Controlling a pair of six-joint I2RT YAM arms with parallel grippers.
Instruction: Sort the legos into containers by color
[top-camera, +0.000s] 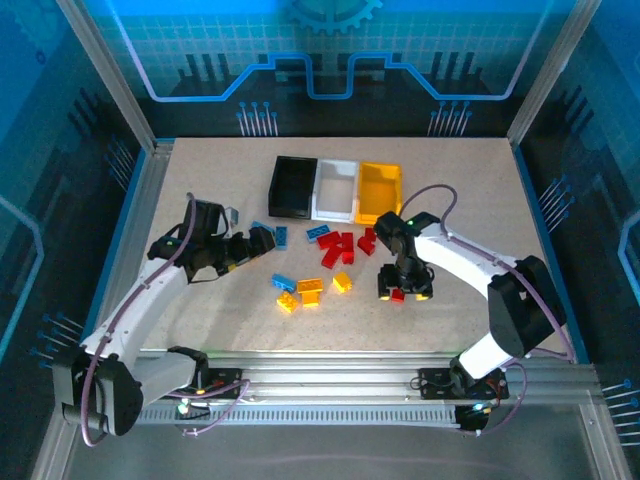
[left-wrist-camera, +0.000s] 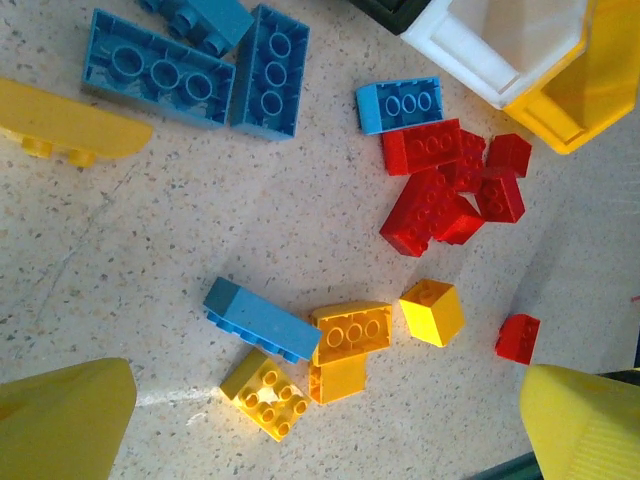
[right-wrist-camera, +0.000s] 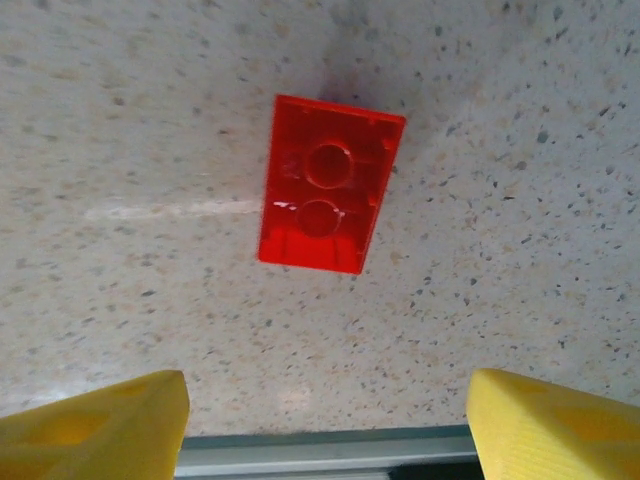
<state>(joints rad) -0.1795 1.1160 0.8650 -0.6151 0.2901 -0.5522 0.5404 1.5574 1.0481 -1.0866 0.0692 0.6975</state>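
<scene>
Three containers stand in a row at the back: black, white and yellow-orange. The legos lie loose in front of them. A red cluster sits near the bins. Blue bricks lie to its left. A long blue brick, an orange one and yellow ones form a nearer group. My left gripper hovers open to the left of that group, by the blue bricks. My right gripper is open over a single red brick, which lies studs-down on the table, untouched.
The table's metal front rail runs just below the right gripper. A flat yellow piece lies left of the blue bricks. Bare tabletop stretches to the right of the bins.
</scene>
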